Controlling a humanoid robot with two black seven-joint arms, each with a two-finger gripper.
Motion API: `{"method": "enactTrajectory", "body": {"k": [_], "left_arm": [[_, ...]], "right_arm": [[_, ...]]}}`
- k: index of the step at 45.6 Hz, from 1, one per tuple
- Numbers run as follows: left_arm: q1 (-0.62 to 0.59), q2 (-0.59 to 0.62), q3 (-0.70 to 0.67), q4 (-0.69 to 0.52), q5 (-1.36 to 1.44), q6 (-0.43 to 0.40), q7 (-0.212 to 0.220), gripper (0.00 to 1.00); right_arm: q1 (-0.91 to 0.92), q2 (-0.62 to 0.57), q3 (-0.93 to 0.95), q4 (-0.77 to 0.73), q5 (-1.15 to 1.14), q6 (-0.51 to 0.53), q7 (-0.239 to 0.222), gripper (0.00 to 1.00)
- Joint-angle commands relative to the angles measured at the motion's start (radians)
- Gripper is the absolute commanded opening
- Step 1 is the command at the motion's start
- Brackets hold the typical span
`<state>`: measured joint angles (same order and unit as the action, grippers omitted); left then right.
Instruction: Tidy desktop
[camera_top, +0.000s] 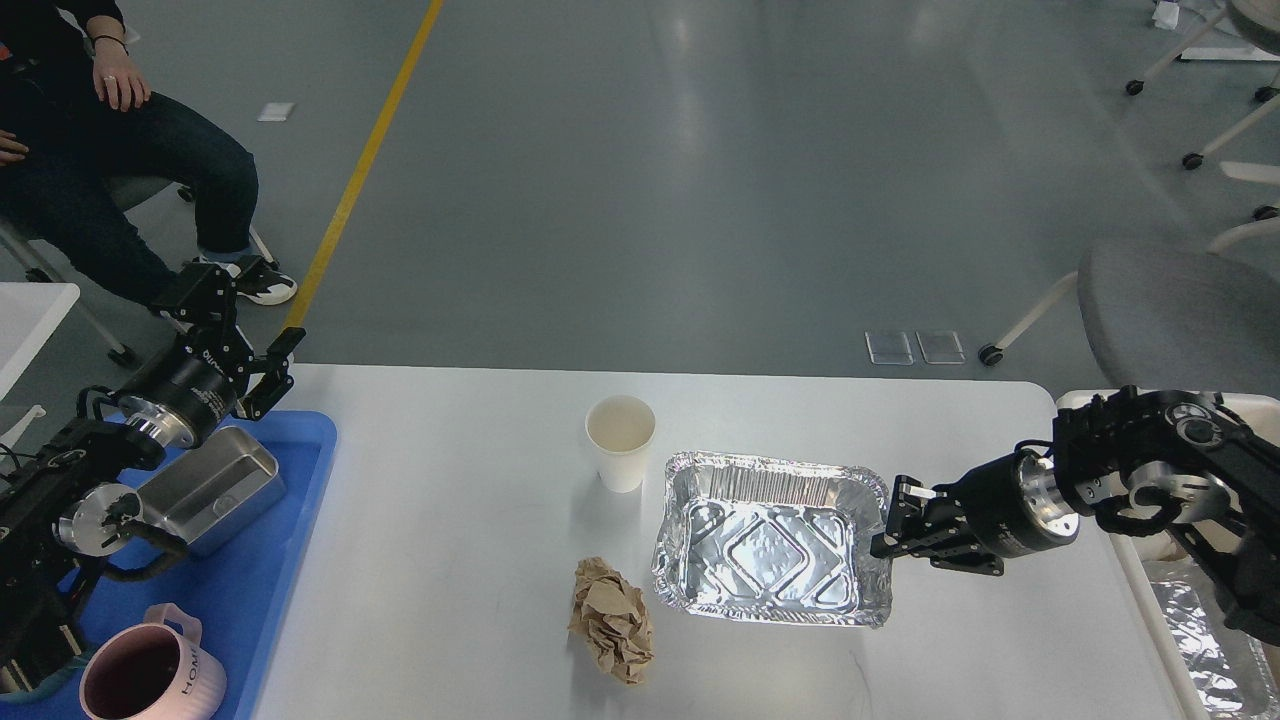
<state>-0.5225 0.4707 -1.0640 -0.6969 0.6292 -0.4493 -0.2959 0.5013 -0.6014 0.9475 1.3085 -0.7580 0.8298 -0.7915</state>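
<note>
The white desktop (450, 520) holds a white paper cup (620, 440) and a crumpled brown paper ball (612, 620); an empty foil tray (770, 545) is held above it. My right gripper (890, 520) reaches in from the right and is shut on the foil tray's right rim. My left gripper (245, 325) is open and empty. It hangs over the table's far left corner, above and beyond a steel pan (210, 485) that lies in the blue tray (270, 580).
A pink mug (150, 680) stands at the front of the blue tray. A cream bin (1140, 570) with foil in it sits at the table's right edge. A seated person (110, 170) is at far left, and a grey chair (1180, 310) at far right.
</note>
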Motion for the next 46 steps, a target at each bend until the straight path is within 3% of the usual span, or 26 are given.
{"method": "enactTrajectory", "body": {"k": [1, 10, 16, 23, 31, 40, 46], "left_arm": [[0.010, 0.084, 0.061, -0.055, 0.073, -0.005, 0.001, 0.97], [0.009, 0.330, 0.387, -0.162, 0.101, 0.020, -0.003, 0.97], [0.004, 0.535, 0.498, -0.233, 0.153, 0.006, -0.075, 0.97], [0.001, 0.764, 0.503, -0.308, 0.253, -0.135, -0.092, 0.97], [-0.060, 0.891, 0.502, -0.328, 0.330, -0.304, -0.092, 0.97], [-0.102, 1.085, 0.486, -0.455, 0.380, -0.328, -0.127, 0.97], [-0.123, 1.163, 0.486, -0.529, 0.382, -0.275, -0.100, 0.97]], "right_arm": [[-0.010, 0.000, 0.007, 0.000, -0.001, 0.003, 0.000, 0.00], [-0.010, 0.000, 0.022, 0.000, -0.001, 0.003, 0.000, 0.00], [-0.010, -0.001, 0.031, 0.002, -0.001, 0.003, 0.000, 0.00], [-0.010, -0.009, 0.037, 0.006, -0.001, 0.003, 0.000, 0.00], [-0.012, -0.008, 0.042, 0.011, -0.003, 0.003, 0.000, 0.00], [-0.014, -0.009, 0.065, 0.026, -0.006, 0.003, 0.000, 0.00], [-0.026, -0.005, 0.071, 0.037, -0.007, 0.003, 0.000, 0.00]]}}
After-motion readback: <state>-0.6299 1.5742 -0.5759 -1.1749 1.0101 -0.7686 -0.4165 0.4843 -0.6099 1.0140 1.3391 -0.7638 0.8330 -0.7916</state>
